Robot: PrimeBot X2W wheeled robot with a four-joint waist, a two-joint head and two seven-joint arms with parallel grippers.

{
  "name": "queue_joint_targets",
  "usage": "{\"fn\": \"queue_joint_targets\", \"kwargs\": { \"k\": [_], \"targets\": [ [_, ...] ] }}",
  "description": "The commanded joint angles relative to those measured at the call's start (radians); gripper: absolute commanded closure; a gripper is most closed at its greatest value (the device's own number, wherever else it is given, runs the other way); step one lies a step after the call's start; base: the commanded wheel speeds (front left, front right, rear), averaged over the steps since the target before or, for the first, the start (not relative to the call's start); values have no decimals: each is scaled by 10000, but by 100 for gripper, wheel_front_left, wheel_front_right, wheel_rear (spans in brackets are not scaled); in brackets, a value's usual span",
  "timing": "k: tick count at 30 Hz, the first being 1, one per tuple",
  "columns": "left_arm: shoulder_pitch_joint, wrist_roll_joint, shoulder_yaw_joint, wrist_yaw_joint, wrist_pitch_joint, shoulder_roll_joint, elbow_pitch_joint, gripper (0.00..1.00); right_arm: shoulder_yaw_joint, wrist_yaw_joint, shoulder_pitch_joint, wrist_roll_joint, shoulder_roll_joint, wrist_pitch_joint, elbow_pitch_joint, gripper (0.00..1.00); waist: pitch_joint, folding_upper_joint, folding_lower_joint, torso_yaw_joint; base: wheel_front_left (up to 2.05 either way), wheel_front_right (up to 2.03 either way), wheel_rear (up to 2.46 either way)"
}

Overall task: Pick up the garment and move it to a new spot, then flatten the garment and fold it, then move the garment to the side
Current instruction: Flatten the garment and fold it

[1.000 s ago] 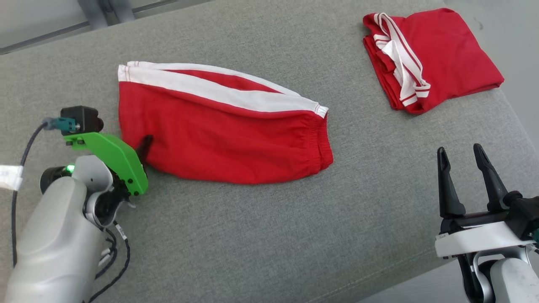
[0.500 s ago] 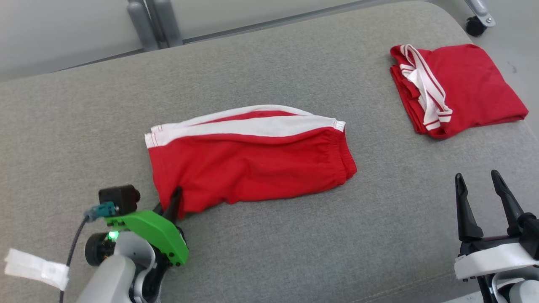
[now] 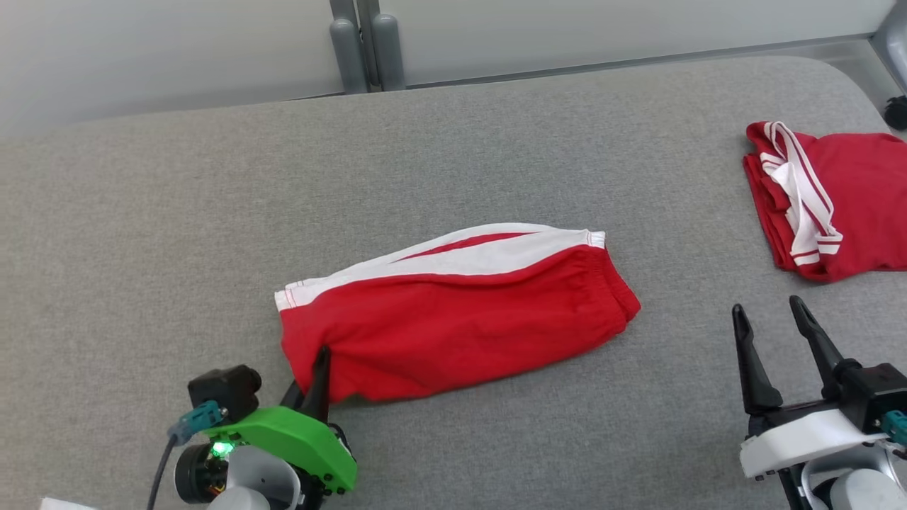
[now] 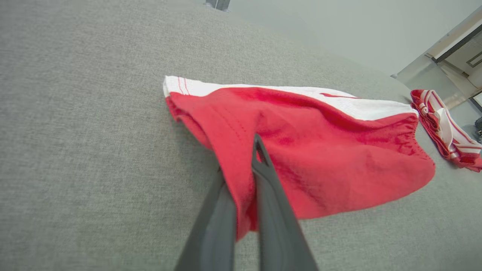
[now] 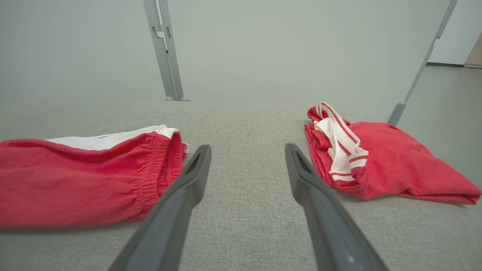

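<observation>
While the head camera has swung since a second ago, shifting the whole view, the red shorts (image 3: pixel 460 319) with the white side stripe still lie lengthwise across the middle of the grey pad (image 3: pixel 496 142), waistband toward the pad's right end. What has changed is the grip. A second ago the left gripper (image 3: pixel 317 368) had its jaws partly apart at the hem corner nearest the pad's front edge; now they are pressed together on that corner. In the left wrist view red cloth is pinched between the two dark fingers (image 4: pixel 271 188), and the hem there is drawn up off the pad into a fold. The rest of the shorts rests flat on the pad. The gap between the waistband and the folded garment (image 3: pixel 850 205) at the pad's right end looks a little wider than before, though the camera's turn makes that hard to judge. Over the pad's front right part the right gripper (image 3: pixel 767 306) hangs as it did, jaws wide apart and holding nothing, with bare pad between its fingers. Two grey posts (image 3: pixel 365 49) stand behind the pad's rear edge.
</observation>
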Motion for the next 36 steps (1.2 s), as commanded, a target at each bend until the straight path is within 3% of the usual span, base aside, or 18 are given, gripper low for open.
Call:
{"fn": "queue_joint_targets", "kwargs": {
  "k": [1, 2, 5, 9, 12, 15, 23, 30, 34, 35, 36],
  "targets": [
    [-61, 107, -102, 85, 190, 61, 107, 51, 137, 0, -182, 36, -23, -25, 115, 0, 24, 0, 0, 124, 0, 0, 0],
    [-68, 155, -135, 157, 299, 108, 155, 0, 248, 0, -281, 38, -36, -25, 202, 0, 50, 0, 0, 125, 0, 0, 0],
    [26, 433, -265, 346, 393, 291, 196, 0, 726, 0, -777, 136, -13, 52, 544, 0, 158, 0, 0, 127, 0, 0, 0],
    [242, 1437, -204, 911, -881, 662, 65, 0, 1317, 0, -1667, 113, 139, 681, 1009, 0, 335, 0, 0, 195, 0, 0, 0],
    [537, 1961, -210, 1127, -1929, 577, 76, 0, 1641, 0, -2331, 145, 305, 1159, 1549, 0, 419, 0, 0, 432, 0, 0, 0],
    [617, 2368, -212, 1212, -2316, 269, -8, 0, 1763, -2, -2769, 25, 332, 1568, 2226, 0, 516, 0, 0, 810, 0, 0, 0],
    [1042, 3621, 487, 644, -2416, -920, -908, 0, 1830, -5, -3406, -71, 89, 2439, 4024, 0, 712, 0, 0, 1646, 0, 0, 0],
    [1391, 4394, 994, -181, -2410, -1506, -1251, 0, 1734, -7, -3846, 922, -36, 2704, 5234, 0, 780, 0, 0, 2113, 0, 0, 0],
    [1528, 4501, 1160, -579, -2411, -1602, -1293, 0, 2108, 4, -4081, 2151, 322, 3306, 5841, 0, 733, 0, 0, 2210, 0, 0, 0],
    [1566, 4477, 1224, -661, -2411, -1610, -1285, 0, 2269, 24, -4100, 2679, 471, 3574, 5942, 53, 714, 0, 0, 2208, 0, 0, 0],
    [1586, 4491, 1279, -708, -2411, -1608, -1275, 0, 2164, 35, -4144, 3091, 496, 3650, 6008, 80, 695, 0, 0, 2182, 0, 0, 0]
  ]
}}
